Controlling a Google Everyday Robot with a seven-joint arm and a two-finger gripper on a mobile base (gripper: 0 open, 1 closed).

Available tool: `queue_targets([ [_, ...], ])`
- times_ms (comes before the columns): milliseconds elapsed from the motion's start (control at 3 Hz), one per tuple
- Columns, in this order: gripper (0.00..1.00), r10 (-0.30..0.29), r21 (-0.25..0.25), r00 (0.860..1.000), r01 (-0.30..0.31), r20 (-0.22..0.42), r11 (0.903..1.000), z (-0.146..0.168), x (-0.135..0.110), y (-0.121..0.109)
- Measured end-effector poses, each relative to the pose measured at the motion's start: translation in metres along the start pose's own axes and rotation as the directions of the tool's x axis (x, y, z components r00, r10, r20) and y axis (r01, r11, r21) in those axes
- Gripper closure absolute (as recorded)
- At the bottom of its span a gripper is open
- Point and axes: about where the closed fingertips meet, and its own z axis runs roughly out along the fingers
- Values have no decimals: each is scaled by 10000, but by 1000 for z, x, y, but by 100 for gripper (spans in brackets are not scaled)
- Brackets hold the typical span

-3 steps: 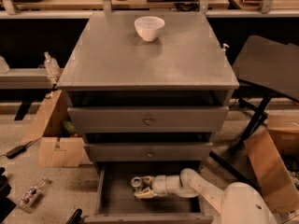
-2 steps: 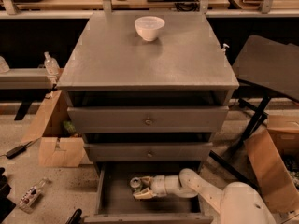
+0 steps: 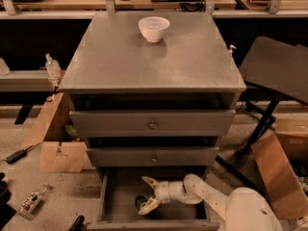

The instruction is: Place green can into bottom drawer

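The bottom drawer point(image 3: 119, 192) of the grey cabinet is pulled out. My gripper point(image 3: 143, 195) reaches into it from the right on the white arm, with its two pale fingers point(image 3: 149, 181) spread apart. The green can point(image 3: 140, 202) shows as a small dark shape on the drawer floor between the fingertips, close to the lower finger. I cannot tell whether a finger still touches it.
A white bowl point(image 3: 154, 28) stands at the back of the cabinet top point(image 3: 154, 66). The two upper drawers with round knobs point(image 3: 152, 125) are pushed in. Cardboard boxes point(image 3: 57, 148) lie on the floor at left and right point(image 3: 276, 177). A black stand point(image 3: 274, 71) is at right.
The fingers were closed around the can inside the drawer. Now they are spread apart and the can rests on the drawer floor. The view has not shifted.
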Motion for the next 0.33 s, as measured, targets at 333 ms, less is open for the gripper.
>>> queue_targets([
  [333,0,0,0,10000,0,0,10000,0,0,0],
])
